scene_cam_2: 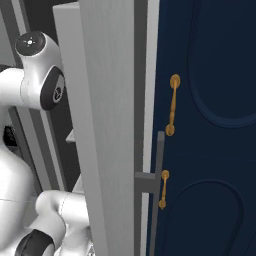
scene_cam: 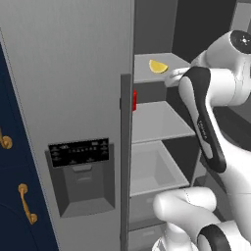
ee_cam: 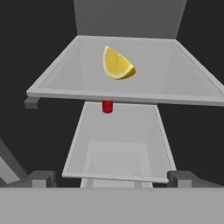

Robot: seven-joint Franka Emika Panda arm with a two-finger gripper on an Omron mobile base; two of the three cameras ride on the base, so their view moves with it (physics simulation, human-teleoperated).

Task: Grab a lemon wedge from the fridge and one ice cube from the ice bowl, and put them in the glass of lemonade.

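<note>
Lemon wedge (scene_cam: 157, 66) lying on the top shelf (scene_cam: 147, 73) of the open fridge (scene_cam: 73, 73), bright yellow, flat cut face turned up in the hand view (ee_cam: 116, 64), sitting near the middle of that shelf and clear of its edges. Below the wedge's shelf, a small red can (ee_cam: 107, 106) tucked on the next shelf down, partly hidden behind the upper shelf's front lip; seen from the left base view as a red sliver (scene_cam: 134, 100) just behind the door edge. Lower again, a pale drawer bin (ee_cam: 119, 153). Left of the wedge, the closed fridge door with its black dispenser panel (scene_cam: 79, 152). Further left, navy cabinet (scene_cam: 12, 196) with gold handles (scene_cam: 27, 203). End effector (ee_cam: 112, 179) spread wide, fingertips (ee_cam: 41, 178) far apart, nothing between them, facing the wedge from in front of its shelf, not touching.
</note>
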